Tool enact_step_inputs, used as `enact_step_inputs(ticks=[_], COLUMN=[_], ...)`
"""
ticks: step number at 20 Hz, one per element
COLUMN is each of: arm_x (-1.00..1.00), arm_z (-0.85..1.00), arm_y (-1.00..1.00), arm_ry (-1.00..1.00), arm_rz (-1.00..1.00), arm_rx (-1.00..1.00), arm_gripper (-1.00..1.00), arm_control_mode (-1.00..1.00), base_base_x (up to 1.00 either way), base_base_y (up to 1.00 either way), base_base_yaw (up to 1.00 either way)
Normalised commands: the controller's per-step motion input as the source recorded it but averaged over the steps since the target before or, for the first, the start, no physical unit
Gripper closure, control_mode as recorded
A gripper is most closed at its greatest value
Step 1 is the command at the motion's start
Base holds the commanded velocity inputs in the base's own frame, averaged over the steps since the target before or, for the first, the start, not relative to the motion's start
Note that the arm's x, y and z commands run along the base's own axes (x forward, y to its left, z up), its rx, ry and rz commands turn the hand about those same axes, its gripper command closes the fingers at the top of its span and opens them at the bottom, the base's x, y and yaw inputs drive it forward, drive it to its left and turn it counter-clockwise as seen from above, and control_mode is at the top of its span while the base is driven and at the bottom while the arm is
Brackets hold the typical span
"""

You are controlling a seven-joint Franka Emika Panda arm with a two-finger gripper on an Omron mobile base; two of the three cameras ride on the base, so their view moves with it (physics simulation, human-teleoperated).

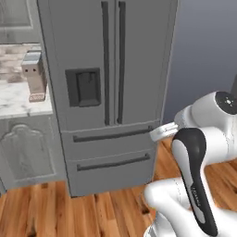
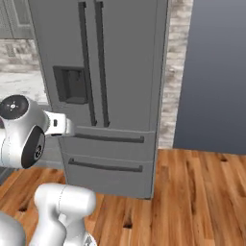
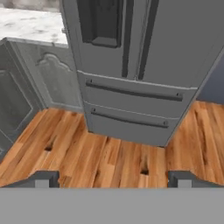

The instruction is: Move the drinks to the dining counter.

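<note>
Two dark fingertips (image 3: pixel 48 178) are seen at the bottom of the hand view, set wide apart with nothing between them, so the gripper (image 3: pixel 114 179) is judged open and empty. It is held above the wood floor (image 3: pixel 109 157), well short of the fridge (image 3: pixel 140 65).

Neither drink is to be seen in these pictures, nor the dining counter, so where they stand cannot be told. The step in hand is judged to be travel: the base is still to be driven to wherever the drinks are kept. For this to be done well, the arm (image 1: pixel 194 180) is best kept folded close over the base, as it is in both base views, so that nothing is struck while turning beside the fridge and the cabinet (image 3: pixel 57 83). The open fingers are best left as they are until a drink is centred between them.

Farther off, a marble worktop (image 1: pixel 18 99) is seen to the left of the fridge, with a small brown and grey block (image 1: pixel 35 74) standing on it; this is not taken for a drink, though its nature cannot be told. Behind it lies a pale tiled wall (image 1: pixel 14 62).

No brand, label or writing can be read; a faint mark on the dark arm cover (image 1: pixel 196 194) is too blurred.
</note>
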Motion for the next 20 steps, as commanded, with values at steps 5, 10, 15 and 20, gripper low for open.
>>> enact_step_inputs(ticks=[5,10,15,20], arm_x=[0.0,0.0,0.0,0.0], arm_z=[0.0,0.0,0.0,0.0], arm_y=[0.0,0.0,0.0,0.0], arm_ry=[0.0,0.0,0.0,0.0], arm_rz=[0.0,0.0,0.0,0.0], arm_rx=[0.0,0.0,0.0,0.0], arm_gripper=[-1.0,-1.0,-1.0,-1.0], arm_control_mode=[1.0,1.0,1.0,1.0], base_base_x=[-0.53,-0.08,0.0,0.23], base_base_y=[0.87,0.66,0.52,0.2], base_base_yaw=[0.33,0.36,0.39,0.34])
